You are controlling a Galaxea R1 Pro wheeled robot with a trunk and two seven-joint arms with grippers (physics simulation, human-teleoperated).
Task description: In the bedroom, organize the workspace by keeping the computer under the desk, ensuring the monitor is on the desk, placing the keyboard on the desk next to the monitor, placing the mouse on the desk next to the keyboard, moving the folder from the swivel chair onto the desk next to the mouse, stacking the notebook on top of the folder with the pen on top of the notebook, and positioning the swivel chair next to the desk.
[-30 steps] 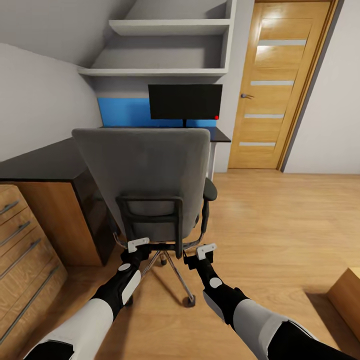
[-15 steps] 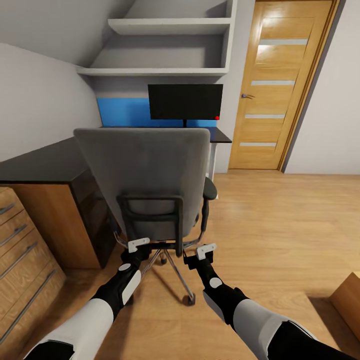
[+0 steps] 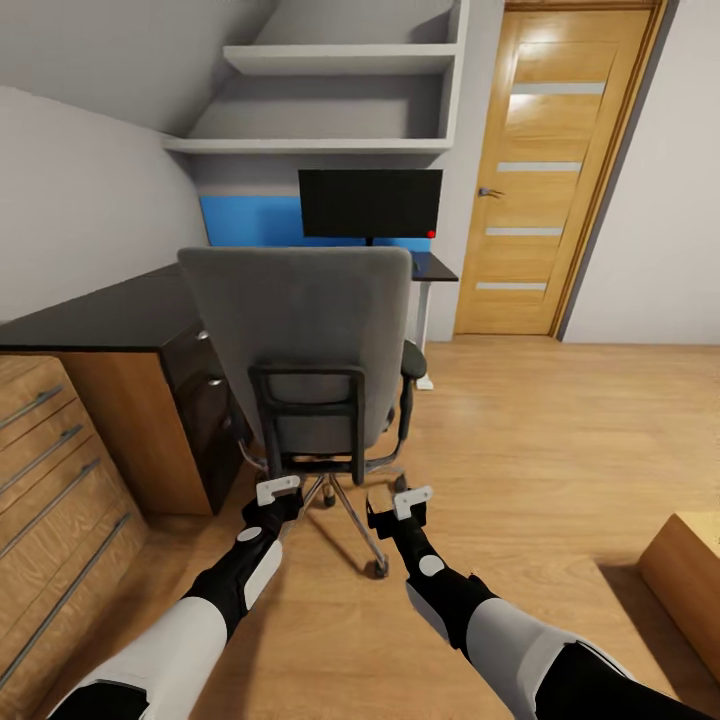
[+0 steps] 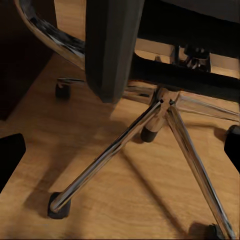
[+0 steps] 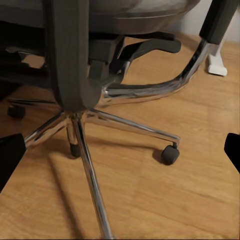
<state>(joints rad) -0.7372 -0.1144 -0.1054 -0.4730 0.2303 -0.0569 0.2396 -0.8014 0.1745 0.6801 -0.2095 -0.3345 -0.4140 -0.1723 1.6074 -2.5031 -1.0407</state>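
Swivel chair (image 3: 310,350): upright on wood floor (image 3: 560,440), grey back facing the camera, black back bracket low on the backrest, chrome star base (image 3: 345,505) on castors. Positioned just beside the desk (image 3: 110,320), at the inner corner of the L-shaped black top. Seat surface hidden behind the backrest (contents cannot be told).

Monitor (image 3: 370,203): upright on the far desk section, black screen facing forward, small red dot at lower right corner. Blue panel (image 3: 250,220) on the wall behind it, grey shelves (image 3: 330,100) above.

Left gripper (image 3: 277,492): low, just behind the chair base, apart from it. Fingers spread wide in left wrist view (dark fingertips (image 4: 10,157) at opposite frame edges), nothing between them but floor and chrome legs (image 4: 115,150).

Right gripper (image 3: 408,503): same height, near the base, also spread with nothing held.

Light-wood drawer cabinet (image 3: 50,480) at left, wooden door (image 3: 550,170) at right rear.
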